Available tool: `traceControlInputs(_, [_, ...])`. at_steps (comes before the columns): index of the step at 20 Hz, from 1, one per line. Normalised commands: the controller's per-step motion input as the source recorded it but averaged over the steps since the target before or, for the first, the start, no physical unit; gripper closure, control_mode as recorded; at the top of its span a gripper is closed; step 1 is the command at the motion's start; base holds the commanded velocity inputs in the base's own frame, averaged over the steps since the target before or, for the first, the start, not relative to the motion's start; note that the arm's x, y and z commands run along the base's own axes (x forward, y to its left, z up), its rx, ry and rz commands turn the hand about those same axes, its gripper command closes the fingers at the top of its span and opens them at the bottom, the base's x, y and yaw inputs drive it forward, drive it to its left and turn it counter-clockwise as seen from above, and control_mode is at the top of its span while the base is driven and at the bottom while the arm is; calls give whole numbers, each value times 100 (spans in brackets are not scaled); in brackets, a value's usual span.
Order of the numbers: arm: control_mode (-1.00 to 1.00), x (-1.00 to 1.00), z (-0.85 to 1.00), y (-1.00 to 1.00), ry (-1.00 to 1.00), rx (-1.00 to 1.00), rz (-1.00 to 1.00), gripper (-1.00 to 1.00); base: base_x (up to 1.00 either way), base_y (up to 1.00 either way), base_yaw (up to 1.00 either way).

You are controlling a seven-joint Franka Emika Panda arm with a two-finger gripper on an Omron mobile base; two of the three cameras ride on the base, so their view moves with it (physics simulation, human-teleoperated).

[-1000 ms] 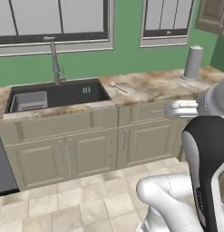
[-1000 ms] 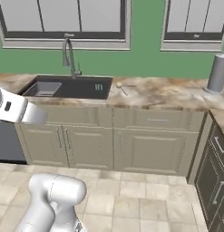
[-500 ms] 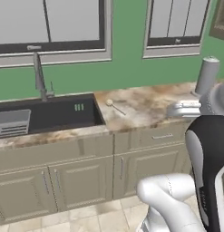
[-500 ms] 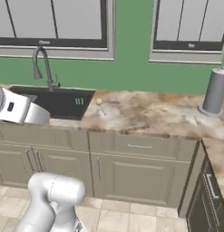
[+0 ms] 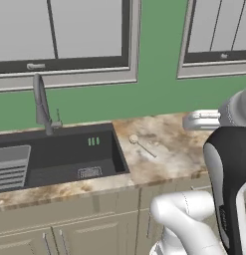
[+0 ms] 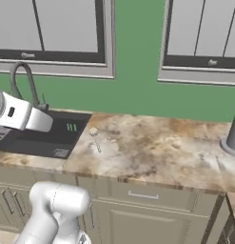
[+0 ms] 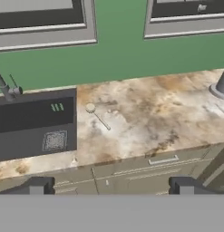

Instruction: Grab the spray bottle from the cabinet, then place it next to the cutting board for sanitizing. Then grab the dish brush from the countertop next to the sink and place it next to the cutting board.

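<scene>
Dish brush lies flat on the countertop, just beside the sink on its right, round tan head toward the green wall, thin pale handle running away from the sink and toward the counter's front edge. Same spot in the left base view and right base view: close to the sink's back right corner, nothing touching it.

Gripper hangs off the counter, in front of the lower cabinet fronts, well apart from the brush; the brush sits ahead of it and a bit to the sink side. Fingertips spread wide, nothing between them (empty hand).

Faucet rises behind the sink. A grey cylinder stands on the countertop far from the sink, at the opposite end, well apart from the brush.
</scene>
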Motion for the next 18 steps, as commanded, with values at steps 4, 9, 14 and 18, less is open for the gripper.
traceControlInputs(4, [100,0,0,0,0,0,0,-100,80,-6,8])
traceControlInputs(9, [-100,3,-7,0,1,1,2,-100,51,-4,7])
traceControlInputs(14, [-100,-5,-74,0,20,13,18,-100,0,0,0])
traceControlInputs(18, [-100,8,-100,0,34,11,17,-100,0,0,0])
